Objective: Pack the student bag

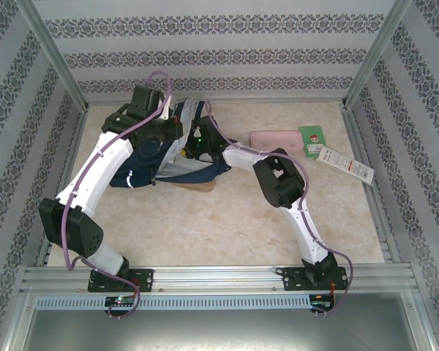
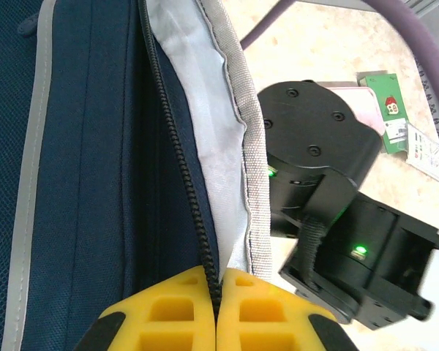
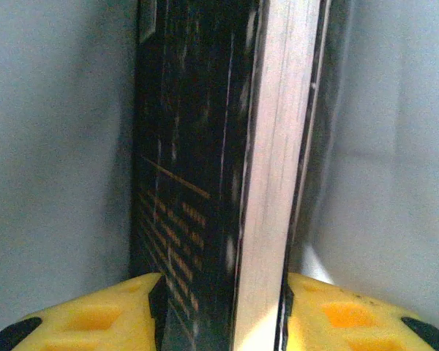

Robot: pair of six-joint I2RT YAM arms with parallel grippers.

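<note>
The student bag (image 1: pixel 140 167), navy blue with pale stripes, lies at the back left of the table. In the left wrist view my left gripper (image 2: pixel 218 296) is shut on the bag's (image 2: pixel 95 146) black zipper edge, beside the grey lining and webbing rim (image 2: pixel 252 146). It sits at the bag's mouth (image 1: pixel 170 131) in the top view. My right gripper (image 1: pixel 195 146) reaches into the bag from the right. Inside, a dark-covered book (image 3: pixel 205 183) stands on edge between the grey lining walls (image 3: pixel 51 146). My right gripper (image 3: pixel 221 311) is opening around it, a yellow finger beside each cover.
A pink pencil case (image 1: pixel 276 140), a green card (image 1: pixel 313 136) and a white leaflet (image 1: pixel 345 164) lie at the back right. The right arm's black wrist (image 2: pixel 329 219) is close beside the bag's opening. Patterned walls and metal rails enclose the table.
</note>
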